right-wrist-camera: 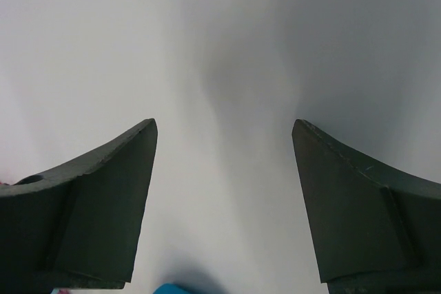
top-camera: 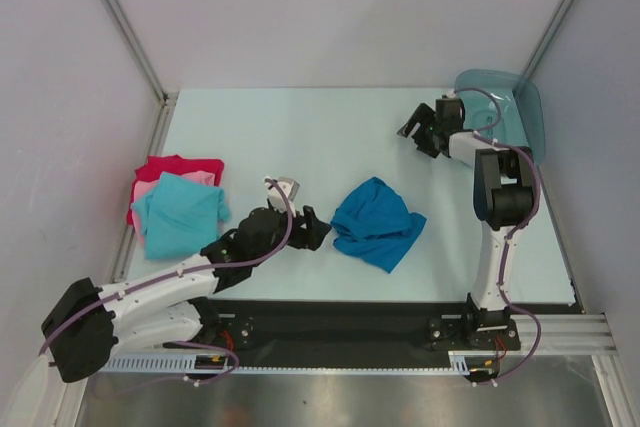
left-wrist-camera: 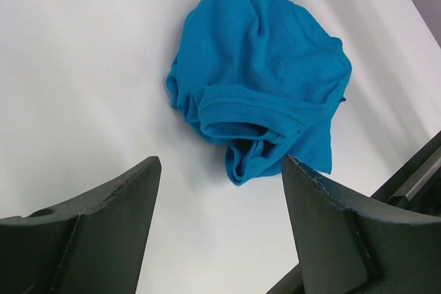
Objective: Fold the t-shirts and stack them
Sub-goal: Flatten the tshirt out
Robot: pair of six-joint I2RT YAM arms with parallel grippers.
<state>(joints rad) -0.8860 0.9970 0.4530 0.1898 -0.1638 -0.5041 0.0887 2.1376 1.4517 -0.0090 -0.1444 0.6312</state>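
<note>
A crumpled medium blue t-shirt [top-camera: 377, 221] lies in a heap near the middle of the table; the left wrist view shows the same blue t-shirt [left-wrist-camera: 265, 77] just ahead of the jaws. My left gripper [top-camera: 312, 227] hovers open right beside its left edge, nothing between the fingers [left-wrist-camera: 114, 218]. At the table's left, a light turquoise t-shirt [top-camera: 182, 211] rests on a pink one [top-camera: 146, 190], which lies on a red one [top-camera: 177, 165]. My right gripper [top-camera: 415, 132] hangs open and empty over bare table at the back right, its fingers [right-wrist-camera: 103, 191] wide apart.
A teal translucent plastic tray [top-camera: 515, 107] leans against the wall at the back right corner, behind the right arm. Grey walls enclose the table [top-camera: 300, 127] on three sides. A black strip [top-camera: 350, 312] runs along the near edge by the arm bases.
</note>
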